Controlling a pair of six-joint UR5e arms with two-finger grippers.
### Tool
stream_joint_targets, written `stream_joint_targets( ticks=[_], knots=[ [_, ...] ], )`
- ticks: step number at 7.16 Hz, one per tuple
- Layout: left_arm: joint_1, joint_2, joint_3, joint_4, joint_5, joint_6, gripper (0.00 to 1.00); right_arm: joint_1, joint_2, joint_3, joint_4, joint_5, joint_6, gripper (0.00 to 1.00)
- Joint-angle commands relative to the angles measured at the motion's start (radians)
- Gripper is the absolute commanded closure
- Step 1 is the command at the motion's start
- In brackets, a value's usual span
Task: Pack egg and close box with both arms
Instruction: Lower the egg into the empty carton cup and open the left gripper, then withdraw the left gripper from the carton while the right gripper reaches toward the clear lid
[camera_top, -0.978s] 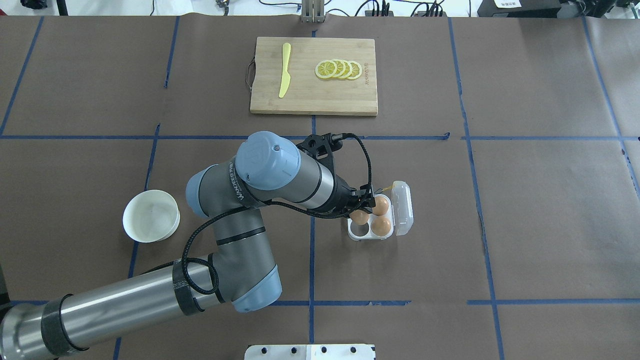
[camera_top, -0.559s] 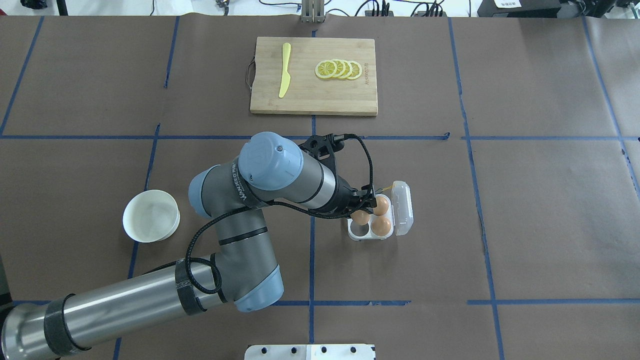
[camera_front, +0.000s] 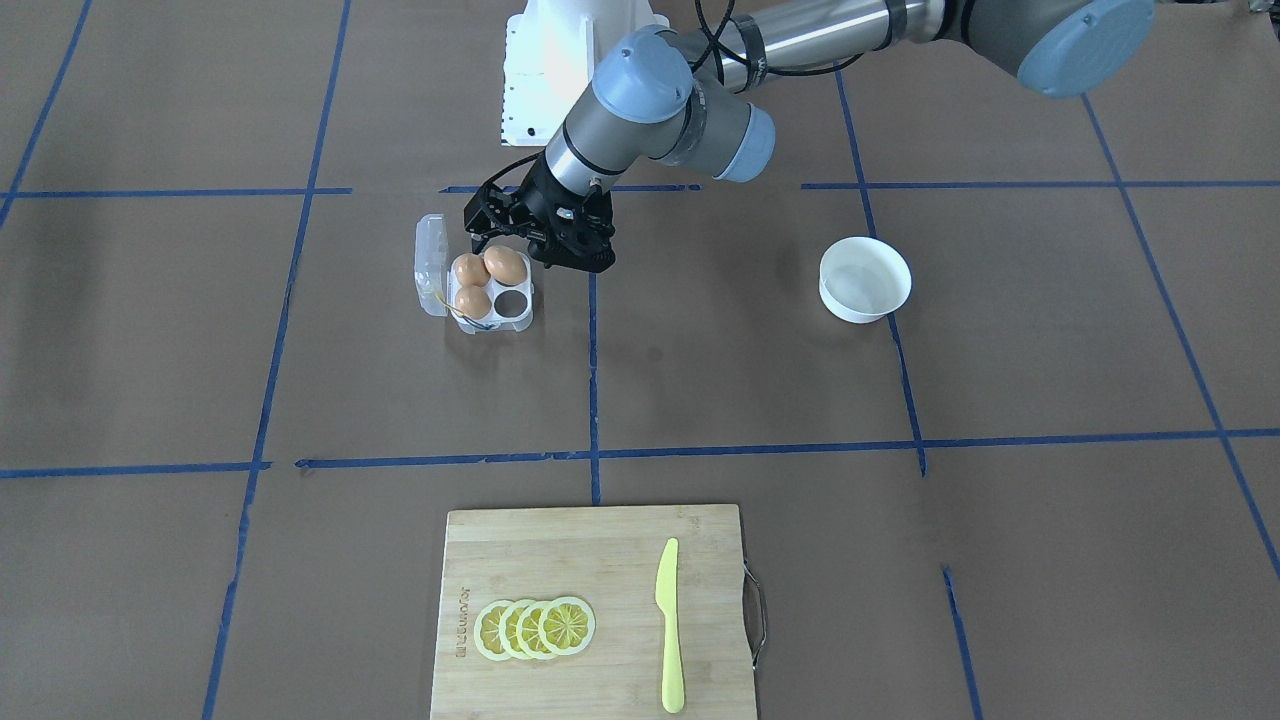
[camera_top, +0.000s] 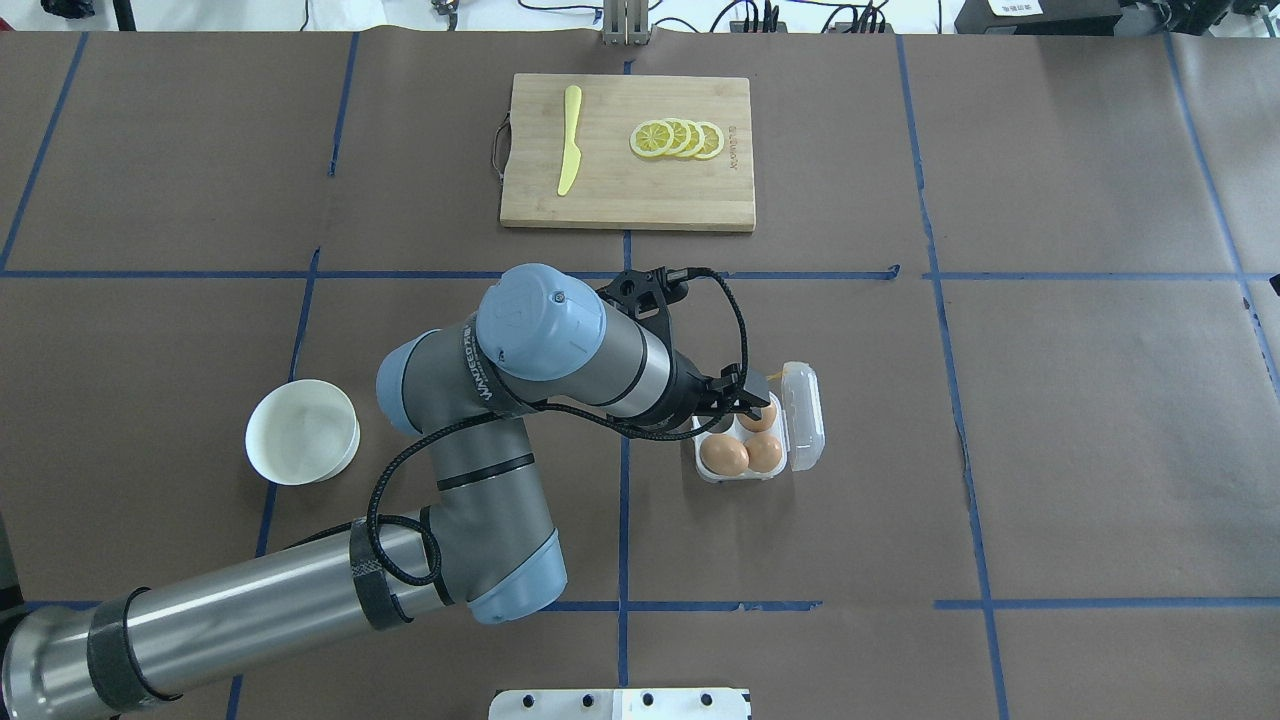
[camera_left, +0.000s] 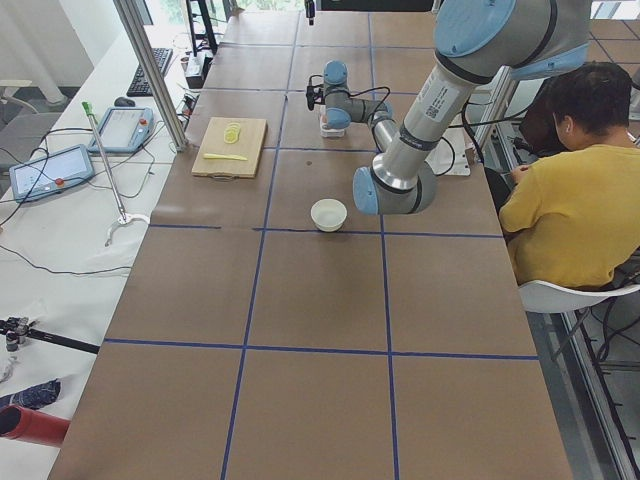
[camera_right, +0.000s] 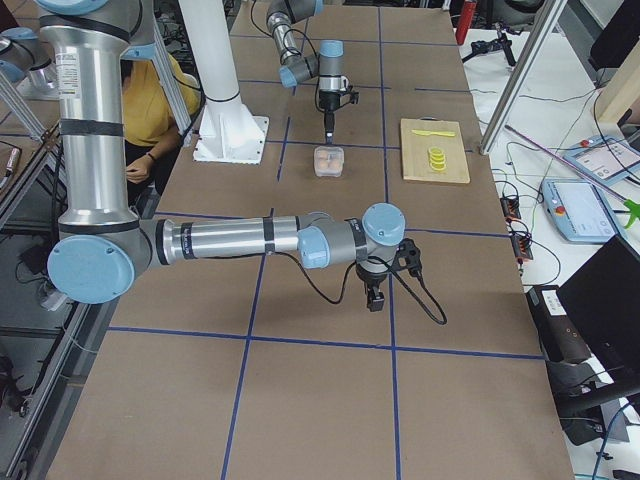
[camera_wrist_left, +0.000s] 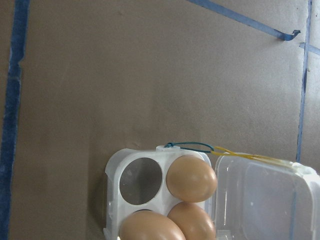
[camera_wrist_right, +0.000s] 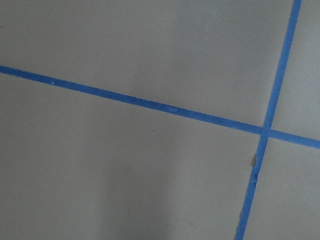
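Observation:
The clear box (camera_top: 704, 470) stands open at mid-table, its lid (camera_top: 806, 430) folded out to the right. One egg (camera_top: 724, 455) lies in the near-left cup, tilted, clear of the fingers. Two more eggs (camera_top: 765, 452) fill the right cups. The far-left cup (camera_wrist_left: 141, 180) is empty. My left gripper (camera_top: 748, 405) hovers open just above the box's far side and also shows in the front-facing view (camera_front: 500, 235). My right gripper (camera_right: 373, 297) hangs low over bare table, seen only in the exterior right view, so I cannot tell its state.
A white bowl (camera_top: 302, 431) stands left of my left arm. A wooden cutting board (camera_top: 610, 190) at the far centre holds a yellow knife (camera_top: 569, 140) and lemon slices (camera_top: 677, 138). A seated person (camera_left: 570, 190) is beside the table.
The egg that was at my left gripper's fingers over the box's left side now lies in the near-left cup, free of the fingers. The arm barely moved.

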Motion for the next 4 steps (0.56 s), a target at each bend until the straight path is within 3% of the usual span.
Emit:
stream_joint_targets(
  ticks=[1, 2, 4],
  knots=[
    [-0.038, 0.013, -0.027, 0.009, -0.012, 0.004, 0.0, -0.069, 0.002, 0.011, 0.06, 0.012, 0.083, 0.0],
    [-0.069, 0.054, -0.074, 0.01, -0.024, 0.004, 0.0, -0.136, 0.002, 0.008, 0.172, 0.014, 0.202, 0.0],
    [-0.171, 0.196, -0.206, 0.013, -0.13, 0.102, 0.0, -0.297, 0.008, 0.011, 0.424, -0.017, 0.641, 0.0]
  ],
)
